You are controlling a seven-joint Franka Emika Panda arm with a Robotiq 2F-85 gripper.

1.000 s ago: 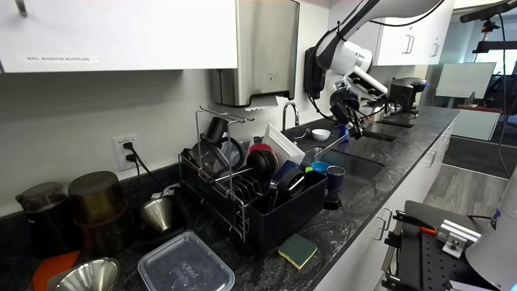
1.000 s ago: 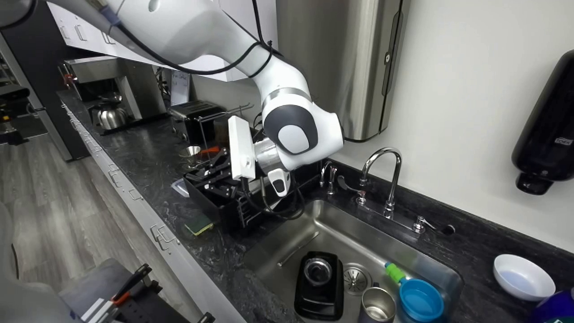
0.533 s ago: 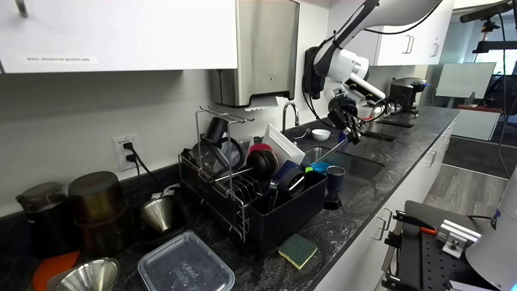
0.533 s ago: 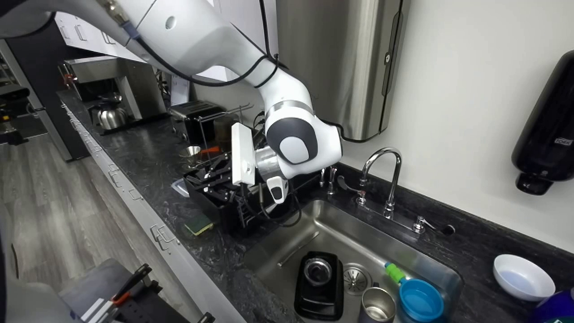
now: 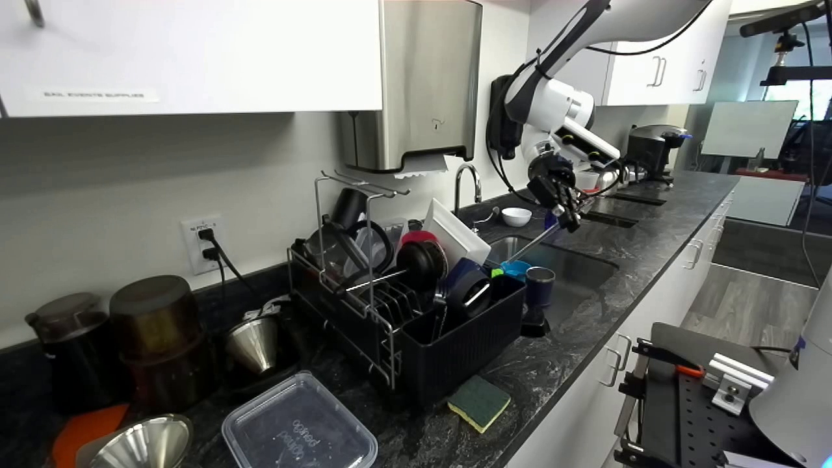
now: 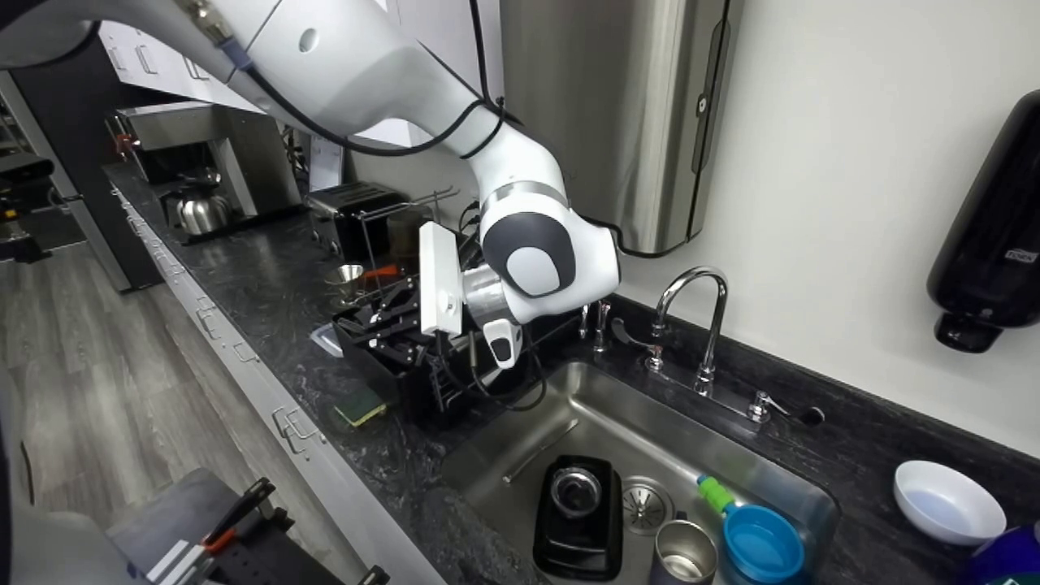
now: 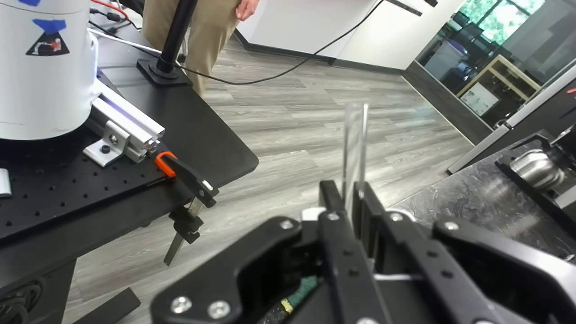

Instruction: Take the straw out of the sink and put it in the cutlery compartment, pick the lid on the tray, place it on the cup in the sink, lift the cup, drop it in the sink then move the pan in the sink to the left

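Sponge (image 5: 480, 400): on the counter (image 5: 546, 354), beside the dish rack (image 5: 455, 348)
Straw (image 7: 355, 148): clear, tilted in the air
Pincer (image 7: 350, 193): grasping the straw
Sink (image 6: 642, 451): round lid (image 6: 575, 491) on a black tray (image 6: 578, 556), metal cup (image 6: 684, 556), blue pan (image 6: 764, 543)
White bowl (image 5: 517, 216): on the counter, near the sink

On the white, flat-doored cabinet (image 5: 195, 52) I read "EVENTS SUPPLIES" after a blurred word. The black rounded plastic dispenser (image 6: 993, 211) said "TORK". A black triangular sticker (image 7: 48, 44) marked the white cylindrical robot base (image 7: 45, 94). Lettering on the clear square plastic container (image 5: 299, 422) and white outlet plate (image 5: 194, 244) defeated me.
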